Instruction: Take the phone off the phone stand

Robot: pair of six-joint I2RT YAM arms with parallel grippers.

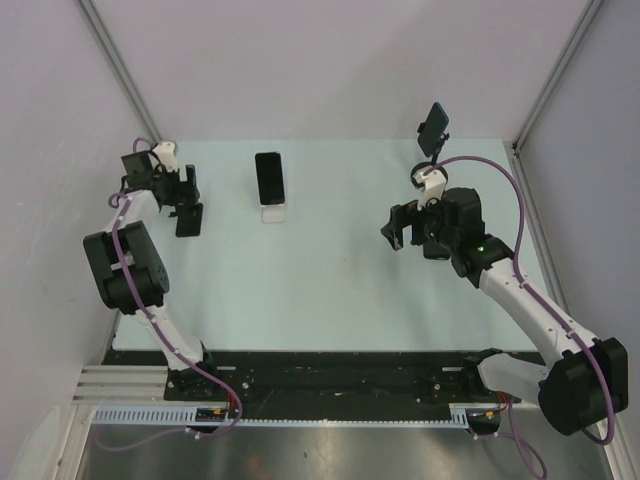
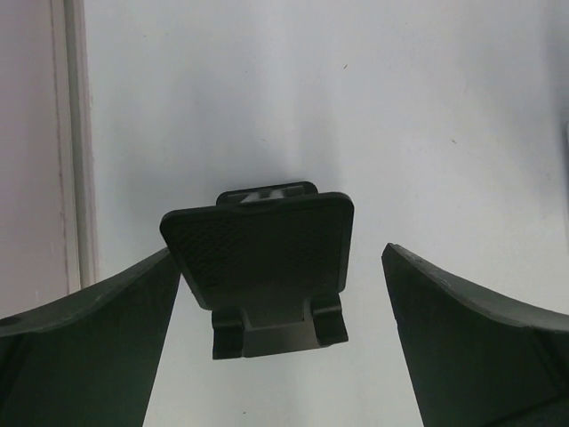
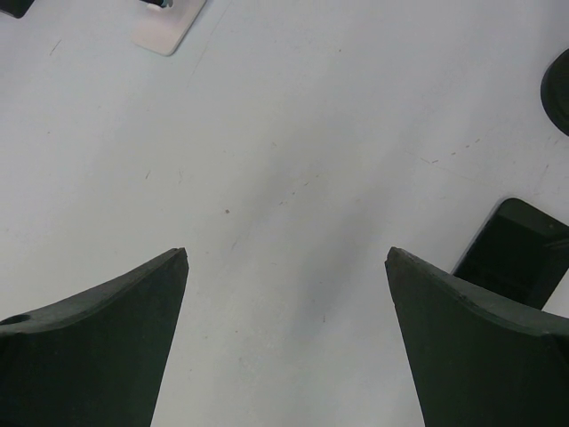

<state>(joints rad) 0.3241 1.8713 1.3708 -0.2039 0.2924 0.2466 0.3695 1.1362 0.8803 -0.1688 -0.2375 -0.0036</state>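
Note:
A black phone leans upright on a white phone stand at the back centre of the table. The stand's white base also shows at the top left of the right wrist view. My left gripper is open at the far left; an empty black phone stand sits on the table between its fingers, untouched. My right gripper is open and empty above bare table, to the right of the white stand.
A second dark phone sits high on a holder at the back right. A dark flat object and a dark round shape lie at the right of the right wrist view. Walls enclose the table on three sides.

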